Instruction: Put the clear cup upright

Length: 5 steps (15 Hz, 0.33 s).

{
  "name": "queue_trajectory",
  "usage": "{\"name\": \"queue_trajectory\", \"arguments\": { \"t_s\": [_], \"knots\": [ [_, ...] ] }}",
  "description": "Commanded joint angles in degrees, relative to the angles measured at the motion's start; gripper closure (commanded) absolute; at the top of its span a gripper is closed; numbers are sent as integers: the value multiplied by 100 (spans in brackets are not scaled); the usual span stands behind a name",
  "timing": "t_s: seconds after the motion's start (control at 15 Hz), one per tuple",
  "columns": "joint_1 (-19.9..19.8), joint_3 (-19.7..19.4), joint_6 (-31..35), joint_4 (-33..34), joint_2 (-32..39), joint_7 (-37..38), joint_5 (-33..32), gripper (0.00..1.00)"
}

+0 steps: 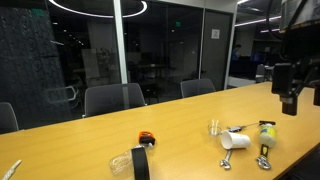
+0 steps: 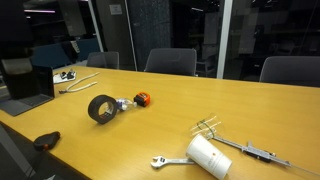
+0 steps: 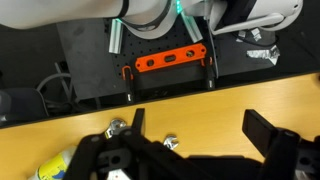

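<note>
The clear cup (image 1: 215, 128) is a faint see-through shape on the wooden table (image 1: 180, 125), just beside a white cup (image 1: 236, 140) that lies on its side. It also shows faintly in an exterior view (image 2: 205, 127), where it seems to lie on its side. My gripper (image 1: 290, 100) hangs well above the table, to the right of both cups. In the wrist view my gripper (image 3: 200, 135) is open and empty over the table, and the clear cup is not in that view.
A yellow-green bottle (image 1: 267, 130) and a wrench (image 1: 263, 158) lie near the white cup. A black tape roll (image 1: 140, 160), an orange item (image 1: 146, 137) and a larger clear container (image 1: 120, 162) sit further along. A laptop (image 2: 25, 85) stands at the table end. Chairs line the far side.
</note>
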Motion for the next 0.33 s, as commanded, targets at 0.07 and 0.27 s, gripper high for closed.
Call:
{"name": "queue_trajectory", "arguments": {
  "t_s": [0.07, 0.27],
  "knots": [
    [-799, 283, -163, 17, 20, -682, 175, 0],
    [-998, 368, -175, 5, 26, -796, 155, 0]
  ]
}}
